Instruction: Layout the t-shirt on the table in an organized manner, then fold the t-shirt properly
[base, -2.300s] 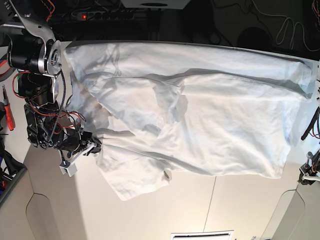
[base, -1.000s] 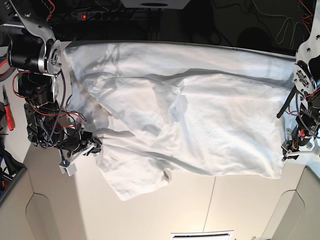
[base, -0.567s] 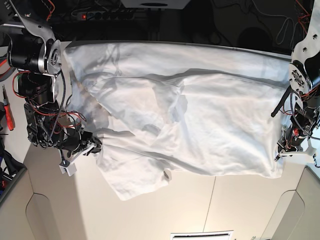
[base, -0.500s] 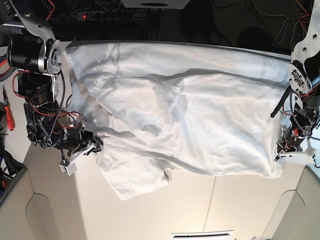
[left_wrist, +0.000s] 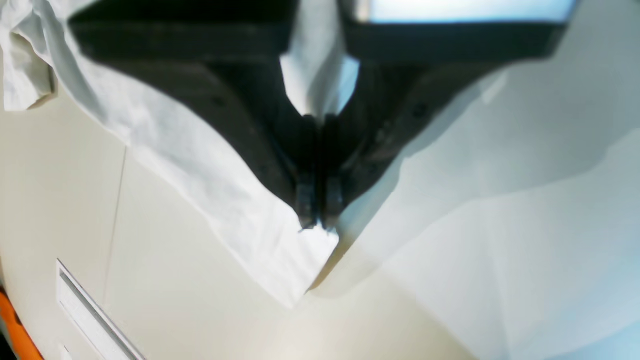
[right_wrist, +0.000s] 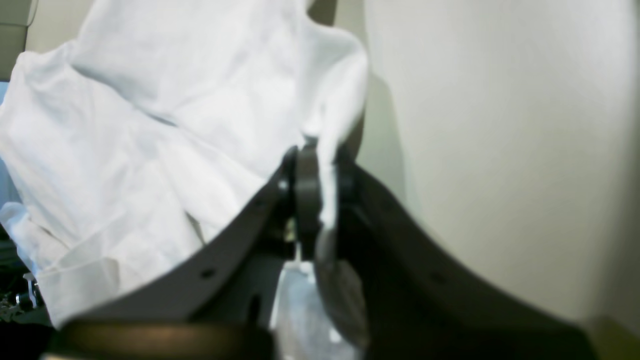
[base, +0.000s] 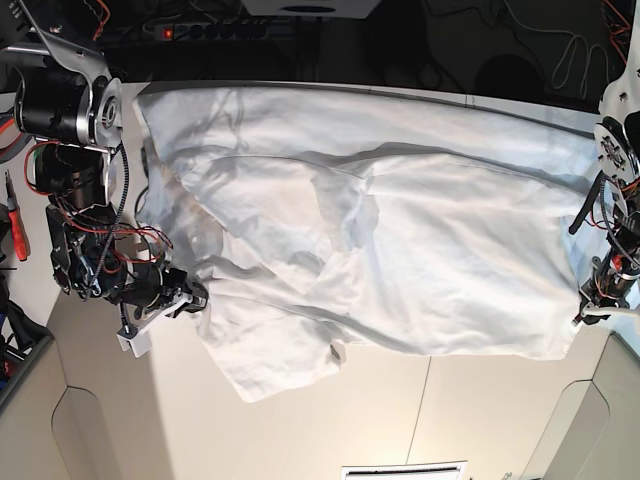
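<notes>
Base overhead; wrist cameras close on t-shirt (base: 400, 240)

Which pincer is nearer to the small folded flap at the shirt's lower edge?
Right. The right pincer grips the t-shirt close to the flap; the left pincer holds the far opposite corner.

Robotics lab bench, white table (base: 300, 420), power strip (base: 215, 30) and loose cables (base: 570, 50) behind, exposed arm wiring

White table (base: 330, 420); wrinkled white t-shirt (base: 400, 240) spread across it.
</notes>
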